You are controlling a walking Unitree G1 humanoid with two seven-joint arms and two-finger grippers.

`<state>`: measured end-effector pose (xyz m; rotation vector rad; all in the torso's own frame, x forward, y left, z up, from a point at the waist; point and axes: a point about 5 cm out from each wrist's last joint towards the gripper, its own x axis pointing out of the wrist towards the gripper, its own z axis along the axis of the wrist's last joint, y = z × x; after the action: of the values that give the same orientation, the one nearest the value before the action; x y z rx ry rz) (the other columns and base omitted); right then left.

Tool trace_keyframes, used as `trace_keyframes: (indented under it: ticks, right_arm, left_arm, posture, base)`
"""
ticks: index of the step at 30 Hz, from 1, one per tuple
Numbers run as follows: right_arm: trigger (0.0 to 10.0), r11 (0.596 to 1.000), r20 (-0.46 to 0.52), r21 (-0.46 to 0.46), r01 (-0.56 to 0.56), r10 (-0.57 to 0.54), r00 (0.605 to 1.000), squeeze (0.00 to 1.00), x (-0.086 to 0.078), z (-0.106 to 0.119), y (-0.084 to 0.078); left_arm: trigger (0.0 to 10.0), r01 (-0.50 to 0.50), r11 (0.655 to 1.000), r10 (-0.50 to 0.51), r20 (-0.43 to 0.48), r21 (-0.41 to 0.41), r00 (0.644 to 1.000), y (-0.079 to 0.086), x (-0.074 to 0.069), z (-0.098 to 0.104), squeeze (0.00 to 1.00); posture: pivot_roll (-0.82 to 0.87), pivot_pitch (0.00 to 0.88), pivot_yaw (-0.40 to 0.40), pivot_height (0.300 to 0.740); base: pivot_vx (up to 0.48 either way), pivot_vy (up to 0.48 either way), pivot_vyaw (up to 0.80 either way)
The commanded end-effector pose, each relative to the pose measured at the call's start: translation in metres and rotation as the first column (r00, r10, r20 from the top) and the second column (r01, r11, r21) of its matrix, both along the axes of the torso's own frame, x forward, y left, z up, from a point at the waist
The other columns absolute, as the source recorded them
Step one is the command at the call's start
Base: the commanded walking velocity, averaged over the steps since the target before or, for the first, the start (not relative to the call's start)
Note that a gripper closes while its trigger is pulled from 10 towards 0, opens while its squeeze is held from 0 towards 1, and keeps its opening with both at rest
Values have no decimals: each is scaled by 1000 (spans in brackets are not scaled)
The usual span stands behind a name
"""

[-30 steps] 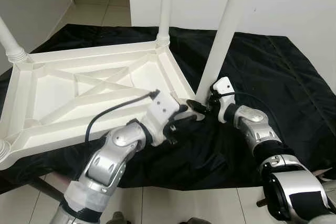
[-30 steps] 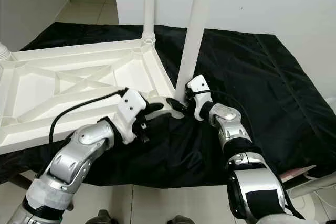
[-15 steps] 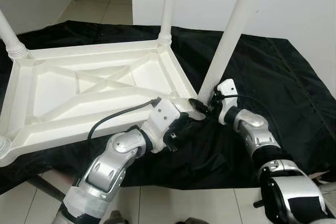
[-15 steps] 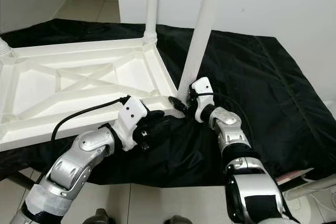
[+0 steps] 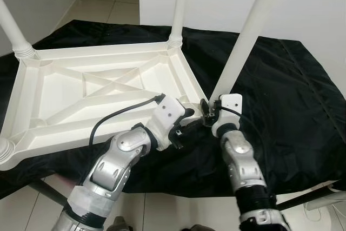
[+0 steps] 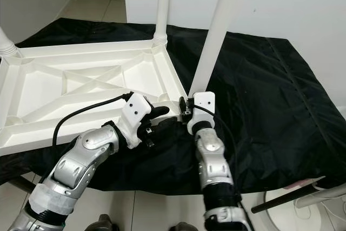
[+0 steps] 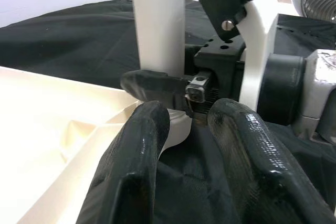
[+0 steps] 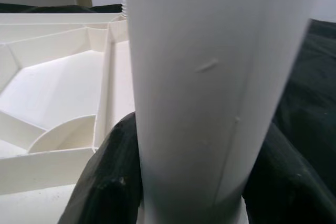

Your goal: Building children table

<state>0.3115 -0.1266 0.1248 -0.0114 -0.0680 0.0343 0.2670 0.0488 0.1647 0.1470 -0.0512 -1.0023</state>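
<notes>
While the right gripper (image 8: 189,182) clamps the leg (image 5: 246,39), its base hidden, the left gripper (image 7: 184,145) gapes empty.

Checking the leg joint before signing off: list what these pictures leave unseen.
- Seating of the white leg in the corner socket: hidden by both grippers in the left wrist view and by the leg itself in the right wrist view.
- Leg tops: cut off by the upper edge, both eye views.
- Near-left corner of the tabletop: cut off by the left edge, left eye view.
</notes>
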Motion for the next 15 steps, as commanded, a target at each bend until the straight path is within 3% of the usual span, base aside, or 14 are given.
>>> trace_keyframes:
  ticks: [1,5,6,9,10,15]
  right_arm:
    - [10000,999,20,-22,41,-41,999,0,-1,5,-7]
    - [10000,999,19,-24,30,-29,999,0,-3,7,-6]
    - [10000,1000,14,-13,16,-16,1000,580,-6,8,-6]
    - [10000,1000,10,-6,7,-7,1000,580,-8,9,-6]
    - [10000,1000,14,0,-15,15,1000,1000,-10,12,-8]
    - [10000,996,42,-16,-90,91,995,1000,-3,22,-27]
  left_arm:
    - [10000,14,1000,-14,3,-2,1000,0,1,1,0]
    - [10000,13,1000,-13,2,-2,1000,1,-1,2,0]
    - [10000,13,1000,-13,-1,-2,1000,2,-2,1,0]
    - [10000,13,1000,-13,-3,-2,1000,2,-2,0,0]
    - [10000,14,1000,-14,-5,-3,1000,1,-3,0,0]
    - [10000,18,1000,-18,-9,-13,1000,-2,-3,2,0]
  posture:
    - [-55,0,-67,740]
    - [-54,0,-66,740]
    - [-56,0,-67,740]
    - [-56,0,-67,740]
    - [-56,0,-67,740]
    - [-59,0,-69,740]
  base:
    - [0,0,0]
    - [0,0,0]
    - [0,0,0]
    - [0,0,0]
    - [0,0,0]
    - [0,0,0]
